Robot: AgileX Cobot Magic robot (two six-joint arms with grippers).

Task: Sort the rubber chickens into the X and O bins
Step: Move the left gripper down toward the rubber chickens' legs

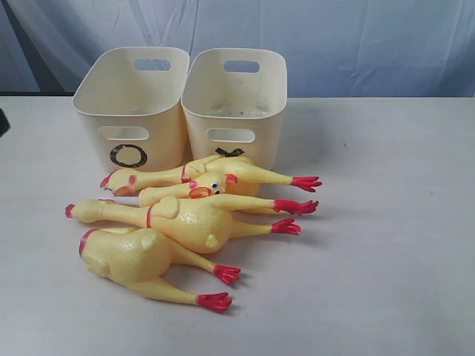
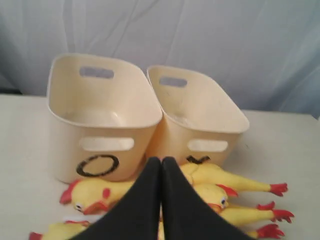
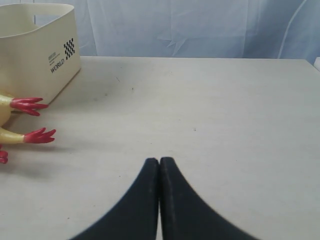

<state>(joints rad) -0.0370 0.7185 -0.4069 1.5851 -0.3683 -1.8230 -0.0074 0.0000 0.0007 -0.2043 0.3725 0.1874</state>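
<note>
Nearest the exterior camera, a large rubber chicken (image 1: 137, 256) lies on its side on the pale bench (image 1: 386, 259), its red feet pointing right. Just behind and touching it lies a second large chicken (image 1: 189, 219), its long neck stretched left and its feet to the right. A third chicken (image 1: 252, 176) lies along the foot of the bins, head at the left, feet at the right. Between these two shows the head of a fourth chicken (image 1: 210, 185), eyes and orange beak turned toward the camera; how its body runs I cannot tell. All four form one tight pile on the bench in front of the bins. The two cream bins stand upright, close side by side: the O bin (image 1: 130, 96) on the left with its black ring on the near wall, and the X bin (image 1: 237, 93) on the right, its mark mostly hidden behind the third chicken. The left end effector (image 2: 161, 161) is held back from the pile, dark fingers pressed together with nothing between them, pointing toward the gap between the bins. The right end effector (image 3: 159, 161) is likewise closed on nothing, over bare bench, with red feet (image 3: 39, 135) and a bin wall at the edge of its view.
</note>
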